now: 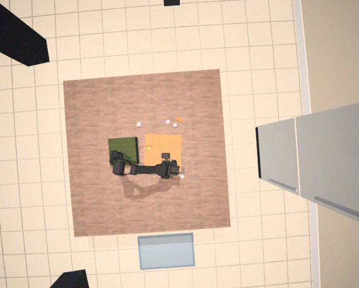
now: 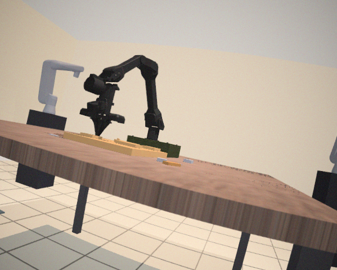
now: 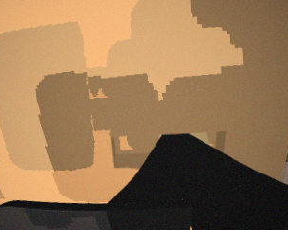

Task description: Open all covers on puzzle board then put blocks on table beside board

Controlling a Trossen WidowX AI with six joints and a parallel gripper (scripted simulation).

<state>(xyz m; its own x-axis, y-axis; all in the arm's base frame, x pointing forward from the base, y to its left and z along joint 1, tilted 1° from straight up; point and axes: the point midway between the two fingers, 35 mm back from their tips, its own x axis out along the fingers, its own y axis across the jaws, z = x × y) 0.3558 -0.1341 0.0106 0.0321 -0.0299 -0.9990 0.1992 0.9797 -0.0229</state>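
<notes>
"What's closest to us?"

"The table's thick edge (image 1: 142,210) (image 2: 151,180), brown, streaky wood grain. Then a flat orange piece (image 1: 179,119) (image 2: 171,163), with two small whitish blocks (image 1: 167,122) (image 1: 174,125) close by."

"And the puzzle board (image 1: 173,142) (image 2: 104,143) (image 3: 106,29)?"

"Just behind those, a low, squarish, orange-yellow slab with raised strips on top. There's a squarish recess (image 3: 116,155) under the hand; something pale green shows at its rim, but I can't tell what."

"The gripper (image 1: 174,168) (image 2: 98,134) (image 3: 174,141), has it got anything?"

"No, its black, tapering fingers are closed together, empty, pointing down low over the board. Another whitish block (image 1: 181,176) lies on the table just off the board's corner."

"Further back?"

"A dark green, boxy slab (image 1: 123,145) (image 2: 171,148) beside the board, and beyond the table a smooth grey arm (image 2: 47,84) on a black pedestal (image 2: 46,119)."
</notes>
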